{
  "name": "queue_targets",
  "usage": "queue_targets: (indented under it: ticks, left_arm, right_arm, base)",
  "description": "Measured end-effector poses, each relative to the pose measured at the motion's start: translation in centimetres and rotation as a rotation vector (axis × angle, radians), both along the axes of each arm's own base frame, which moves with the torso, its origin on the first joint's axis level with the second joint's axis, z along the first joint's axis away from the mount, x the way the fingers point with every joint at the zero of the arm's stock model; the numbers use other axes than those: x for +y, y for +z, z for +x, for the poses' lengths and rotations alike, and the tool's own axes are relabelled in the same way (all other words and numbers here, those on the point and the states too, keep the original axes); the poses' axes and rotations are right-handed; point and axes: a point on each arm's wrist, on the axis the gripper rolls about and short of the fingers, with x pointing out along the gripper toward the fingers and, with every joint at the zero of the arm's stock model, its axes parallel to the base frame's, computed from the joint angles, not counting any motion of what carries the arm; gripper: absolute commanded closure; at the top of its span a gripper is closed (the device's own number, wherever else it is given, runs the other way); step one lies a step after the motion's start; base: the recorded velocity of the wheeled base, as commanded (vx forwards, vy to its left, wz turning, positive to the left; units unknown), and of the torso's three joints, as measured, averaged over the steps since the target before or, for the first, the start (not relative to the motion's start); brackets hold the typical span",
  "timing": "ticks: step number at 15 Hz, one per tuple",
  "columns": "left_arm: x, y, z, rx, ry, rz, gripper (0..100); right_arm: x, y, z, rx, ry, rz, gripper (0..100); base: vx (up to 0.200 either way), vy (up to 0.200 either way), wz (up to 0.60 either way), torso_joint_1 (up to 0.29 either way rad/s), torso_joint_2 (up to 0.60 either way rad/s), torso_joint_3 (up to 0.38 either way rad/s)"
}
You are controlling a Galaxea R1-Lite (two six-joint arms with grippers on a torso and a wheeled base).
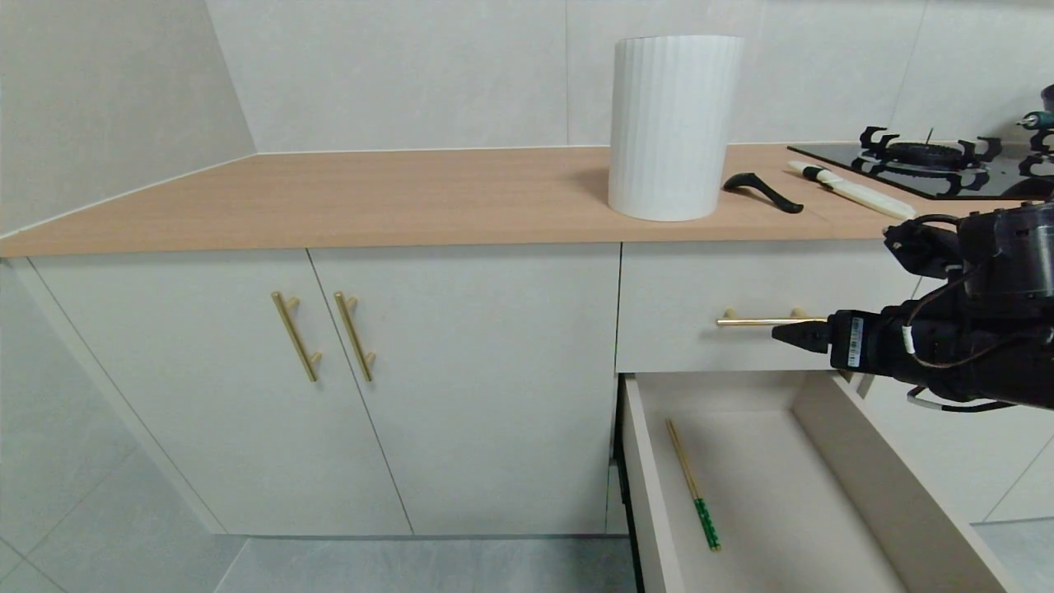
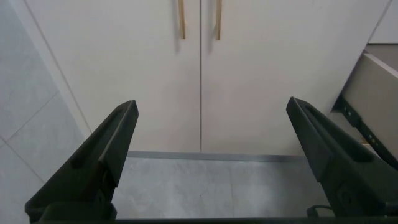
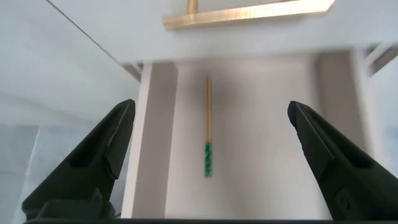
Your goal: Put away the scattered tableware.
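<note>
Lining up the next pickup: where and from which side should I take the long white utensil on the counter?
The long white utensil: grip its middle from straight above, jaws across its narrow width. It lies flat on the counter, slanting from the stove toward the front edge, so a side approach would likely just push it.

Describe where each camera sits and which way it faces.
Head view: on the head, facing forward and down at the brown wooden countertop and open pale drawer; right end effector shows.
Left wrist view: on that wrist, facing two pale cabinet doors; open left end effector shows.
Right wrist view: on that wrist, facing into the drawer; open right end effector shows.
Head and right wrist share the green-tipped wooden chopstick.
</note>
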Motion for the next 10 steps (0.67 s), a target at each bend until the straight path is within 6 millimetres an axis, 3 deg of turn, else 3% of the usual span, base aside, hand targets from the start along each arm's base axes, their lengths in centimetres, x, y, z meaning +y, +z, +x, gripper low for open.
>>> queue_targets:
  ticks: [5, 10]
  left_arm:
    - [0.0, 0.0, 0.0, 0.001, 0.000, 0.000, 0]
    - [0.0, 0.0, 0.0, 0.001, 0.000, 0.000, 0]
  right_arm:
    - [-0.3, 0.5, -0.8, -0.025, 0.008, -0.013, 0]
    - [-0.1, 1.7, 0.1, -0.145, 0.059, -0.074, 0]
  base:
    - [0.000, 0.000, 0.00, 0.061, -0.21, -0.208]
    - [0.000, 0.000, 0.00, 0.175, -0.52, -0.297]
